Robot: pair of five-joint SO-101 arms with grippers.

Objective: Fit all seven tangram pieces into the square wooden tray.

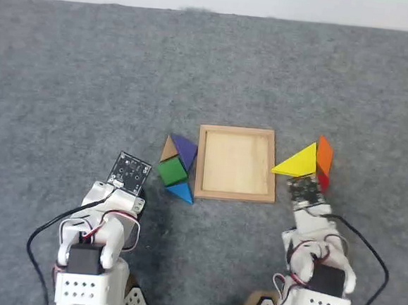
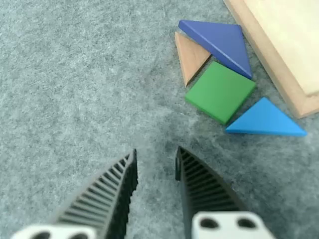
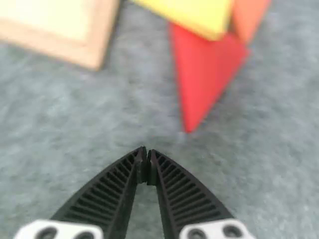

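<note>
From above, the square wooden tray (image 1: 200, 159) sits between two clusters of pieces; the red triangle (image 1: 323, 179) is largely hidden by the right arm.

Left wrist: the left gripper (image 2: 155, 162) hangs parted, holding nothing, near the green square (image 2: 220, 91).

Right wrist: the right gripper (image 3: 147, 157) is pinched together on nothing. The red triangle's long axis aims its tip at the gripper. The yellow piece (image 3: 194, 12) is cut off, possibly a triangle.

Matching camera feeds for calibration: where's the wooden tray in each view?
High view: tray in the middle, between green square and yellow triangle.
Left wrist view: its rim and floor, just past the blue triangle and green square.
Right wrist view: one corner, beside the red triangle, beyond the shut right gripper.
Shared landmark: the grey mat under everything.
</note>
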